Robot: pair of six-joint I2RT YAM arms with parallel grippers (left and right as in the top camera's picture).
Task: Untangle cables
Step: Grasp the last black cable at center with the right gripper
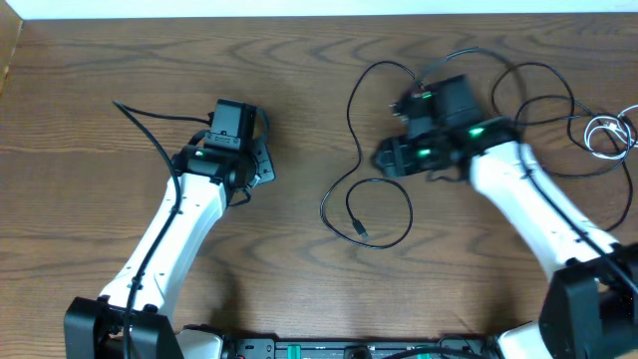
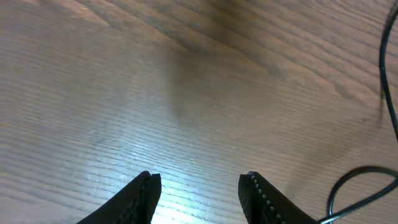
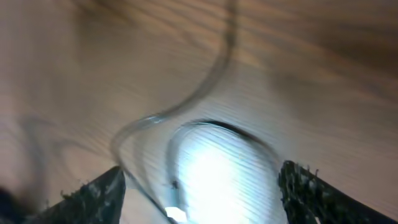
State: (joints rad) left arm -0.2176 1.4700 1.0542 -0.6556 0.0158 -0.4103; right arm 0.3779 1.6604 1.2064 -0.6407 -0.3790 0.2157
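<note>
The long black cable (image 1: 351, 140) runs from behind my right wrist down the middle of the table into a loop, ending in a small plug (image 1: 359, 231). More of it loops at the far right (image 1: 543, 75). The white cable (image 1: 610, 135) lies coiled at the right edge. My left gripper (image 1: 262, 165) is open and empty, left of the loop. The left wrist view shows its fingers (image 2: 199, 186) over bare wood, with black cable (image 2: 357, 180) to the right. My right gripper (image 1: 384, 158) is open beside the cable. In the right wrist view a blurred cable (image 3: 205, 93) passes between its fingers (image 3: 202, 190).
The wooden table (image 1: 299, 80) has a white back edge along the top of the overhead view. A thicker black wire (image 1: 150, 130) fixed to the left arm trails up and left. The arm bases stand at the front edge.
</note>
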